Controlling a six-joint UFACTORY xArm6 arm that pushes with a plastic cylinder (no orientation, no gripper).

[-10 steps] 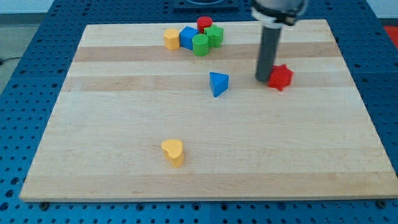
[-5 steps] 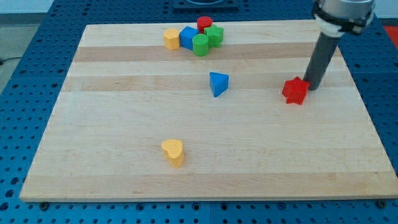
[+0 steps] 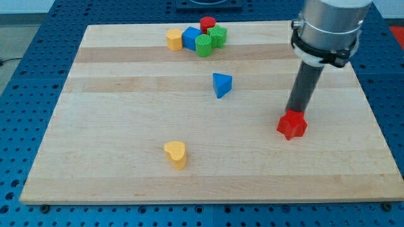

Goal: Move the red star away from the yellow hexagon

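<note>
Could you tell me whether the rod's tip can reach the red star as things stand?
Probably yes: my tip is at the red star's upper edge, seemingly touching it, with no block between them.

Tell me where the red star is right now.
The red star sits right of centre on the board, with my tip at its top edge. Its nearest block, the blue triangle, lies up and to the view's left.

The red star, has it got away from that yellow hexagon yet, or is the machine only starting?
Largely done: the red star sits low on the view's right, far from the yellow hexagon in the cluster at the view's top. In hand: my tip is right at the star's upper edge, seemingly touching it. Left: at most a little more pushing; the blue triangle and yellow heart lie clear of it.
</note>
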